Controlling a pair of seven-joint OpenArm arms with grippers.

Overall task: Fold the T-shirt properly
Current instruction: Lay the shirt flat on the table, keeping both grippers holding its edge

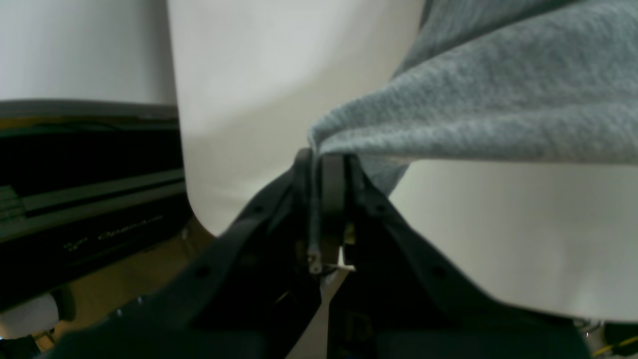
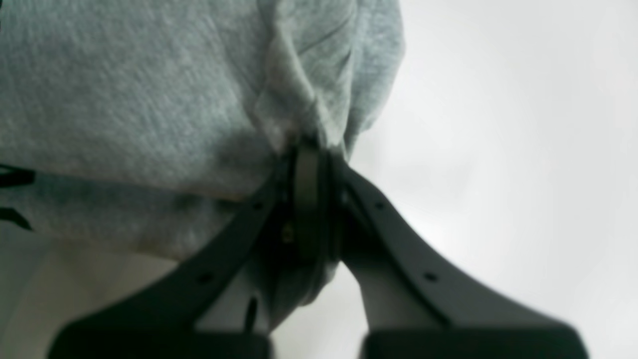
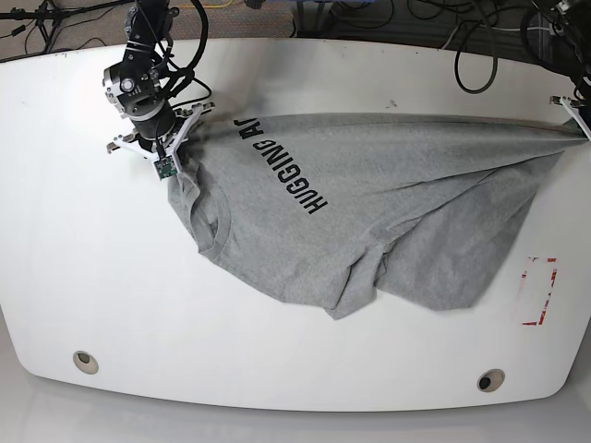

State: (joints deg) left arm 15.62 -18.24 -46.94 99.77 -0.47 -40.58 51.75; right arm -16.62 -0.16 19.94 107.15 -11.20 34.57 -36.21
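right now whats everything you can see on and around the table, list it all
T-shirt: one, heather grey with black lettering, stretched across the table's middle, far edge lifted taut between both grippers
table: one, white, fills the base view
red outline marking: one, red, table's right side in the base view
round holes: two, near front corners
cables: several, black, on the floor behind the table
right gripper: one, black, shut on the T-shirt
left gripper: one, black, shut on the T-shirt
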